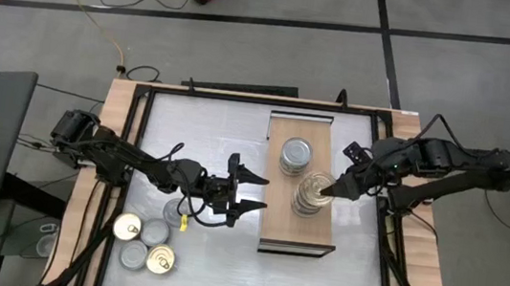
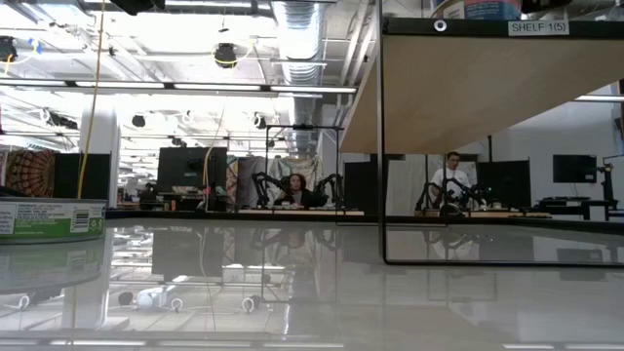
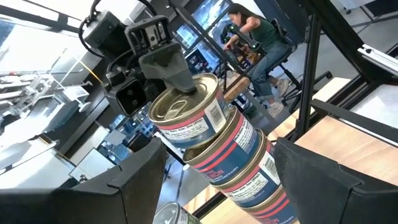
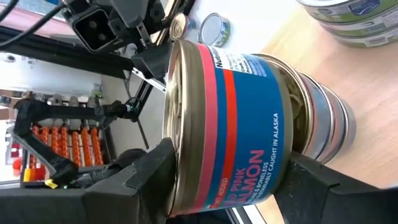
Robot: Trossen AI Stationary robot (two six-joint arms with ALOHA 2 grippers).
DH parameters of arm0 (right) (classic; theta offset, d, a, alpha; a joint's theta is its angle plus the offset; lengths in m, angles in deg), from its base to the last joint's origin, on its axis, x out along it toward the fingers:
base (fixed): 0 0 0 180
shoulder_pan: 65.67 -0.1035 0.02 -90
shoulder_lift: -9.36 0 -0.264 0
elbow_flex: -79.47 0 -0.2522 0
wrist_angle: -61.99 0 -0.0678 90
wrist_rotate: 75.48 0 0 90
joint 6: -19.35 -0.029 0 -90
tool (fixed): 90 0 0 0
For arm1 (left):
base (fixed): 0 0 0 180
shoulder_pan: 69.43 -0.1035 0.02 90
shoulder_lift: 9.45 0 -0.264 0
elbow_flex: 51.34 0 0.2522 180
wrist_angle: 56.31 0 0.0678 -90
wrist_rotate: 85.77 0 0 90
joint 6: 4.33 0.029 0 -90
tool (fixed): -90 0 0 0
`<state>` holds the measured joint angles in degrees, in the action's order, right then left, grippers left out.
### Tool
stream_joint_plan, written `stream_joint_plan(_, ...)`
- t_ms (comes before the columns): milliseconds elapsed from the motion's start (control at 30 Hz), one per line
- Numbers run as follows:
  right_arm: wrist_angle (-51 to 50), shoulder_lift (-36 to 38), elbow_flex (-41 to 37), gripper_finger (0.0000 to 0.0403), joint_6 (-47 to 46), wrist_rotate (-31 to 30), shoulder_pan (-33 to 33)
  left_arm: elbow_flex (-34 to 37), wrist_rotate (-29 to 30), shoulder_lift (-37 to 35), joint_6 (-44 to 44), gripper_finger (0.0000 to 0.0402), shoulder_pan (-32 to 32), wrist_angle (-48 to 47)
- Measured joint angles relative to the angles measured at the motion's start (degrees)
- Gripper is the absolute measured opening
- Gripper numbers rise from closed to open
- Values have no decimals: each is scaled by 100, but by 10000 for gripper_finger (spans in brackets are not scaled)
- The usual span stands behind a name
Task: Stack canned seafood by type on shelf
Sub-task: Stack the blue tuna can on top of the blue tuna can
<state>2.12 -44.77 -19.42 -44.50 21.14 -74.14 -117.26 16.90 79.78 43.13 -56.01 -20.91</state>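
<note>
The right gripper (image 1: 328, 187) sits at the right of centre in the high view, its two dark fingers closed around the top salmon tin (image 4: 230, 124) of a stack on the shelf (image 1: 272, 224). In the right wrist view the fingers (image 4: 146, 171) press the tin's rim from both sides. The tin is a short metal cylinder with a gold pull-tab lid and a blue and red paper label; it rests slightly askew on the tins below. The left wrist view shows that salmon stack (image 3: 230, 158) as four like-labelled tins, leaning a little, with the right gripper's dark wedge-shaped tip on the top lid.

The left gripper (image 1: 251, 193) hovers just left of the shelf, at the middle of the high view, its fingers spread wide and holding nothing.

The shelf is a light-wood board in a thin dark frame, lying right of centre on the glossy grey-white tabletop (image 1: 207, 138). A second stack (image 1: 295, 155), with silver lids and green-white labels, stands near the shelf's upper end. Loose tins (image 1: 144, 244) with gold and silver lids cluster at the lower left of the table.
</note>
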Motion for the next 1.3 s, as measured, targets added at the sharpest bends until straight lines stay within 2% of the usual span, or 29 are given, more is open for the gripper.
stream_joint_plan(267,-55,-61,59,261,-153,277,219,0,-83,0,-66,283,-88,44)
stream_joint_plan(400,-175,-64,61,261,-457,732,492,-7,-362,0,-132,283,-104,142)
stream_joint_plan(833,-245,-255,59,261,-957,1847,923,-9,-343,0,-92,283,-104,108)
stream_joint_plan(1300,-369,-246,229,261,-1354,2209,1019,-13,-368,0,-129,283,-104,33)
